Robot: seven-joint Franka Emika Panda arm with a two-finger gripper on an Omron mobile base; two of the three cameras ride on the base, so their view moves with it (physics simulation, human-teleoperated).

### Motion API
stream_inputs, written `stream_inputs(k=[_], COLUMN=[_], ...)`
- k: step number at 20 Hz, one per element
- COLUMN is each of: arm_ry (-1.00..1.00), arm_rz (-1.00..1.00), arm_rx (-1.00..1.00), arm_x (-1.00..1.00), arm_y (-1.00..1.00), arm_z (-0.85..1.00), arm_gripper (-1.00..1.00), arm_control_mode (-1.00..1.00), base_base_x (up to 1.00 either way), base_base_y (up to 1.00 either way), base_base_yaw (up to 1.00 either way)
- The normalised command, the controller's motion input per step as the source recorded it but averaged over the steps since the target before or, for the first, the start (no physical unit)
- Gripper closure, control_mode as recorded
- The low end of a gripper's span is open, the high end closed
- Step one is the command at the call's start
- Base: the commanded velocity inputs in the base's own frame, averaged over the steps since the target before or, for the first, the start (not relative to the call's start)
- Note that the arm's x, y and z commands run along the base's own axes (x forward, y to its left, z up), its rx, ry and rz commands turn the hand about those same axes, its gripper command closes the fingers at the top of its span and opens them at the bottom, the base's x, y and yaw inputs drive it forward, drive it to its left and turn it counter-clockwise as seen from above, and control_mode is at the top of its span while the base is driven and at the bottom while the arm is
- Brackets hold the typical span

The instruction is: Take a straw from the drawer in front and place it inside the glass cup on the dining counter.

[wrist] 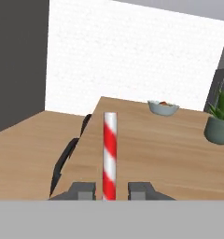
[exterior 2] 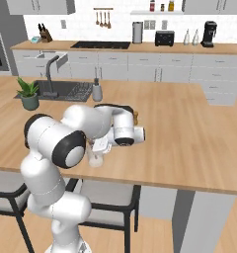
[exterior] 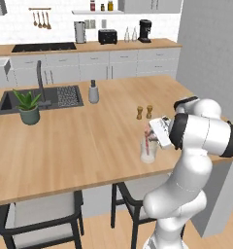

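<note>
The straw [exterior: 147, 142], striped red and white, stands upright in the glass cup [exterior: 148, 154] near the front edge of the dining counter [exterior: 89, 141]. My gripper [exterior: 153, 136] reaches sideways over the cup's rim from the right. In the hand view the straw [wrist: 109, 154] rises between the two fingertips [wrist: 83, 189], with a narrow gap on each side, so the jaws are slightly open and off it. From the right base the cup [exterior 2: 96, 159] shows just under my gripper [exterior 2: 99, 147]. The drawer is out of view.
Two small wooden shakers [exterior: 143, 112] stand just behind the cup. A grey soap bottle [exterior: 93, 92], the sink [exterior: 41, 99] with its tap and a potted plant [exterior: 28, 109] are further left. Chairs [exterior: 41, 219] sit under the counter's front edge. A bowl [wrist: 163, 107] lies far along the counter.
</note>
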Motion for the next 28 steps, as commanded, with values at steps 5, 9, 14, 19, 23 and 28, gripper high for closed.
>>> stream_inputs(k=[5, 9, 14, 19, 23, 28], arm_ry=[-0.05, -0.11, -0.16, -0.18, -0.16, -0.02], arm_rz=[0.0, 0.0, 0.0, 0.0, 0.0, 0.0], arm_rx=[0.0, 0.0, -0.1, -0.45, -0.63, -0.54], arm_x=[-0.04, -0.28, -0.37, -0.49, -0.58, -0.56], arm_y=[-0.19, -0.09, 0.01, 0.39, 0.59, 0.56], arm_z=[0.12, 0.96, 1.0, 0.9, 0.55, 0.17], arm_gripper=[-1.0, -1.0, -1.0, -1.0, -1.0, -1.0], arm_control_mode=[-1.0, -1.0, -1.0, -1.0, -1.0, -1.0], base_base_x=[0.0, 0.0, 0.0, 0.0, 0.0, 0.0], base_base_y=[0.0, 0.0, 0.0, 0.0, 0.0, 0.0], base_base_yaw=[0.0, 0.0, 0.0, 0.0, 0.0, 0.0])
